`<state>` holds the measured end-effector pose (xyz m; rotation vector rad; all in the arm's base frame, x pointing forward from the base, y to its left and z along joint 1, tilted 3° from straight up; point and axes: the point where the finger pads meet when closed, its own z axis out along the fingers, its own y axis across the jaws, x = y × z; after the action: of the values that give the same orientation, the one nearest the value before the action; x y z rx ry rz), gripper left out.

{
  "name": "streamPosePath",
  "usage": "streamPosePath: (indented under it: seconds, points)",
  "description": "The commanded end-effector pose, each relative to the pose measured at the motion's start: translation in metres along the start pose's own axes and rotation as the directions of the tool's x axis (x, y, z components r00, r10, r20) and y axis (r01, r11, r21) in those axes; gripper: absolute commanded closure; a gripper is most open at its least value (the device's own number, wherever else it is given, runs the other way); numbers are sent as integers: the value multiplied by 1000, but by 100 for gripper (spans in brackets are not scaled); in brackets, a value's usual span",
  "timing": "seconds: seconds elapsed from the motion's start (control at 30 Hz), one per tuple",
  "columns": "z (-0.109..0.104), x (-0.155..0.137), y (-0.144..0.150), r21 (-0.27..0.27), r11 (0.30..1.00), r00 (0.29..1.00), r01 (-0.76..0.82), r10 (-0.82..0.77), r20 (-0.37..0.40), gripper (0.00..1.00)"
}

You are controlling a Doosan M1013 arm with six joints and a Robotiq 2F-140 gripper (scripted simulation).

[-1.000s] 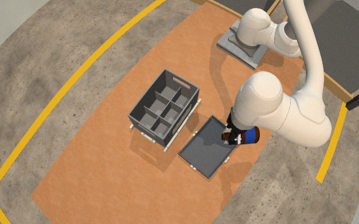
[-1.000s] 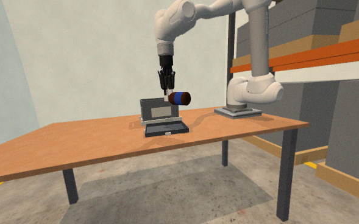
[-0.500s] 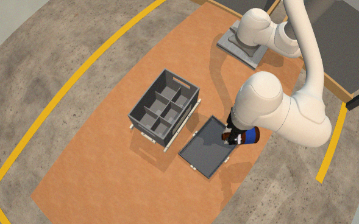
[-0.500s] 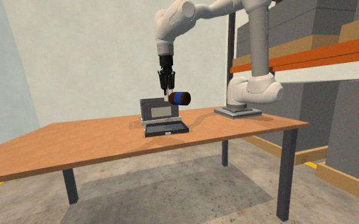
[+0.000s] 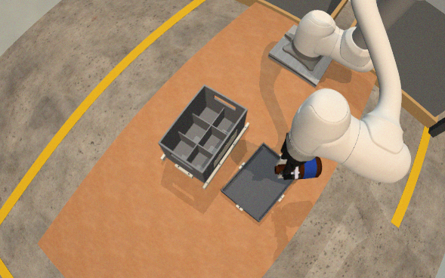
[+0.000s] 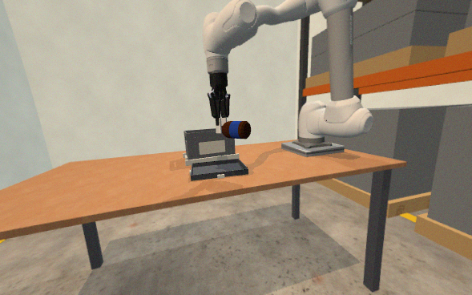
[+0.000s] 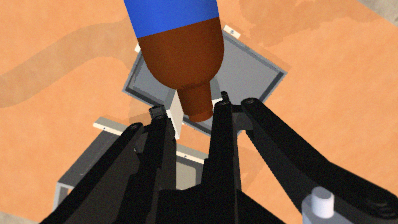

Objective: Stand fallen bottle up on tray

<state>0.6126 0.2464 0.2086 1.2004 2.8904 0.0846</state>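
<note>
A brown bottle with a blue band [image 5: 310, 168] [image 6: 235, 130] [image 7: 182, 47] is held in the air, lying roughly horizontal. My gripper [image 6: 219, 126] [image 7: 196, 92] points down and is shut on the bottle's neck, with pale finger pads on either side of it. The grey tray [image 5: 252, 196] [image 6: 219, 174] [image 7: 250, 70] lies on the table well below the bottle. In the top view the bottle's body reaches out past the tray's edge. In that view the arm hides part of the gripper.
The dark grey crate [image 5: 179, 155] [image 6: 191, 145] [image 7: 80, 165] with several compartments stands beside the tray, with pale strips around its foot. The arm's base plate [image 5: 296, 62] [image 6: 314, 149] is at the table's end. The table's [image 5: 126, 200] [image 6: 114, 184] long edge runs near the tray.
</note>
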Motion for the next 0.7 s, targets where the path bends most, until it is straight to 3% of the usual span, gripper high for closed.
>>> streamPosePath:
  seconds: [0.0, 0.67]
  points:
    - [0, 0, 0, 0, 1000, 1000, 11, -11, 0, 90]
    - [0, 0, 0, 0, 997, 997, 80, -80, 0, 90]
